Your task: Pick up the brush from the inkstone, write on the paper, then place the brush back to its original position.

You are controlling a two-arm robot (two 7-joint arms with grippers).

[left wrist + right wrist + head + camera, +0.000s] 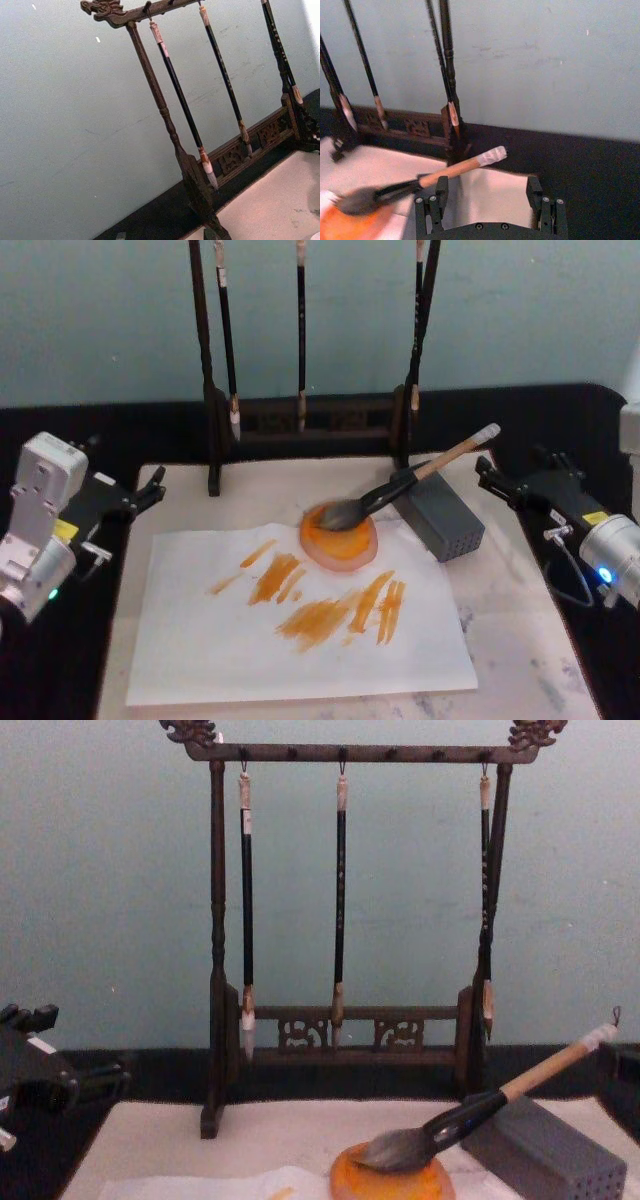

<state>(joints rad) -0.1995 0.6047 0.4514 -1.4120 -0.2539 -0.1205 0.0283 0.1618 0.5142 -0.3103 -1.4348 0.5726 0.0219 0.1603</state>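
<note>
Paper point(300, 640) with orange strokes up front. Left end effector point(152, 488) sits off the bench's point(530, 660) left side, wide open, empty. Brush point(405, 480) rests bristles on the inkstone point(345, 546), handle angled back-right over a grey block point(445, 522). Right end effector point(487, 189) wide open, empty.

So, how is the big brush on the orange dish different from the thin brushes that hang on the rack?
The brush lies tilted, head on the inkstone, shaft over the grey block; the thin brushes hang upright from the rack. The brush has a bushy grey head and light wooden handle; the thin brushes have small tips and dark shafts. Both point bristles down.
</note>
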